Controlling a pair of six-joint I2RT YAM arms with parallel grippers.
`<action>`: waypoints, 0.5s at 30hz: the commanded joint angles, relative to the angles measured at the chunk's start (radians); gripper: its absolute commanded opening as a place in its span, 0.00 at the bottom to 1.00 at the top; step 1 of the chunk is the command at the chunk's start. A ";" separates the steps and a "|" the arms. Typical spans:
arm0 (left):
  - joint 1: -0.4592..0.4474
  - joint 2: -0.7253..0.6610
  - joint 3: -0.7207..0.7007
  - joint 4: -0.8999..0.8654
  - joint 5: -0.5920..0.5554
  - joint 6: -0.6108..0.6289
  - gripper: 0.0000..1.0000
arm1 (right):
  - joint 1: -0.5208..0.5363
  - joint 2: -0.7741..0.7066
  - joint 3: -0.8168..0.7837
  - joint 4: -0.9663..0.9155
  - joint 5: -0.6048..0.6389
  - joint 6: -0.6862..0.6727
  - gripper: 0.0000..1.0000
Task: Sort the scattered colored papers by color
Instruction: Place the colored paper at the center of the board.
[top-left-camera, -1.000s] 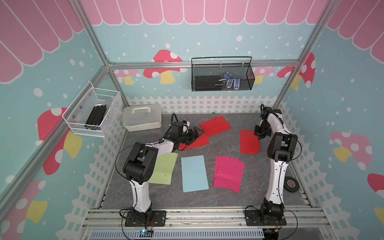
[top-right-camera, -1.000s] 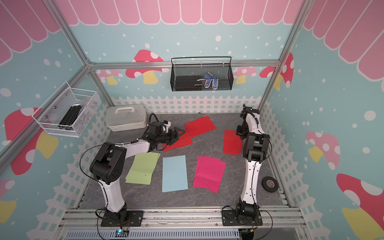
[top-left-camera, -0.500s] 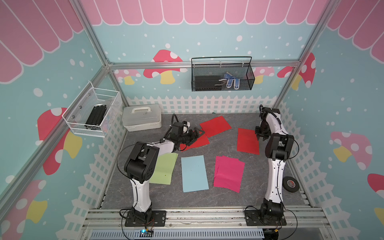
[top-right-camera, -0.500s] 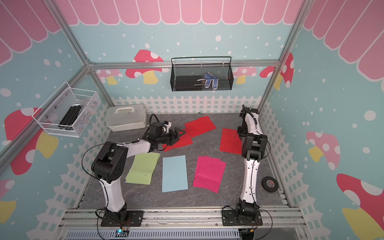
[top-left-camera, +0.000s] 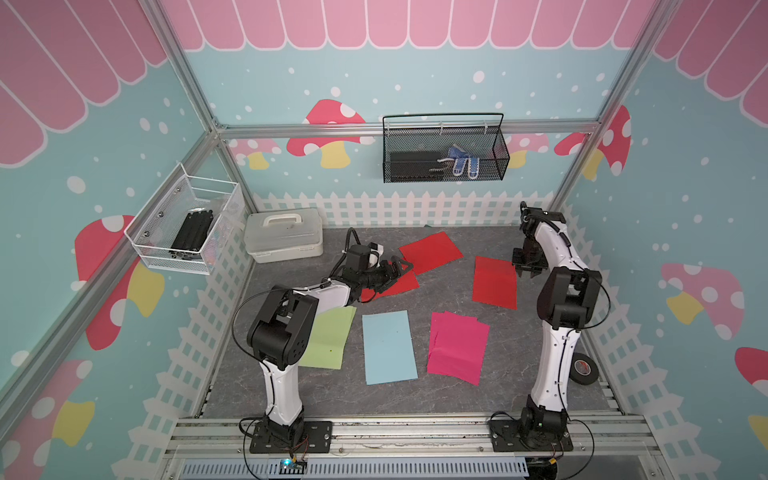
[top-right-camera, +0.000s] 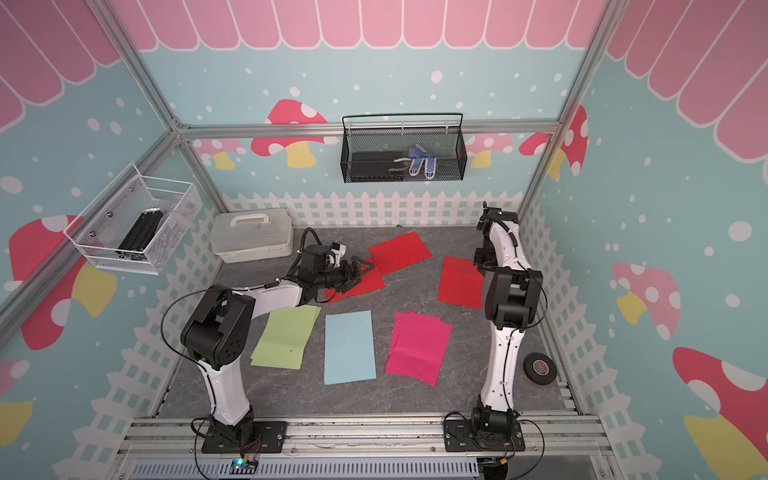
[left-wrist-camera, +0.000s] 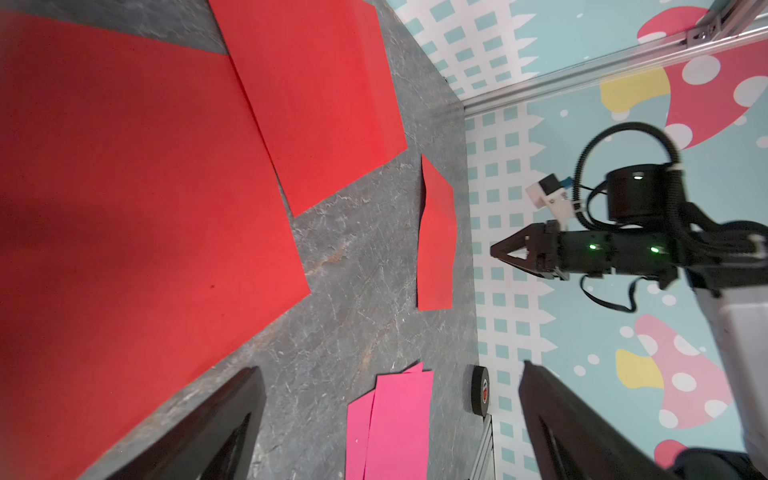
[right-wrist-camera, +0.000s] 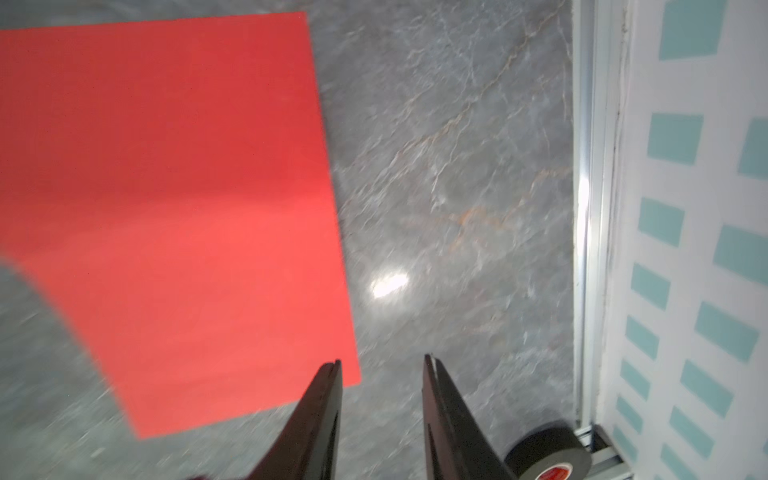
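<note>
Three red papers lie at the back of the table: one at the back centre (top-left-camera: 431, 251), one under my left gripper (top-left-camera: 397, 284), one on the right (top-left-camera: 494, 282). In front lie a light green paper (top-left-camera: 328, 336), a light blue paper (top-left-camera: 388, 347) and overlapping magenta papers (top-left-camera: 457, 347). My left gripper (top-left-camera: 401, 266) hovers low over the red paper (left-wrist-camera: 124, 208), open wide and empty (left-wrist-camera: 390, 368). My right gripper (top-left-camera: 528, 272) stands just off the right red paper's edge (right-wrist-camera: 187, 208), open a little with nothing between its fingers (right-wrist-camera: 382, 359).
A white lidded box (top-left-camera: 284, 239) stands at the back left. A black tape roll (top-left-camera: 582, 368) lies by the right fence. A black wire basket (top-left-camera: 444, 153) and a white wire basket (top-left-camera: 187, 232) hang on the walls. White picket fencing rings the table.
My right gripper has opened and let go of the right red paper, which was bent up at its edge and now lies flat. The left arm has not moved.
</note>
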 joint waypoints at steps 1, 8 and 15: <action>-0.065 -0.045 0.019 -0.097 -0.025 0.036 0.98 | 0.081 -0.247 -0.236 0.118 -0.098 0.071 0.19; -0.149 -0.018 0.073 -0.212 -0.083 0.072 0.98 | 0.301 -0.573 -0.759 0.251 -0.177 0.173 0.00; -0.176 0.016 0.087 -0.226 -0.099 0.063 0.98 | 0.373 -0.750 -1.027 0.274 -0.084 0.258 0.00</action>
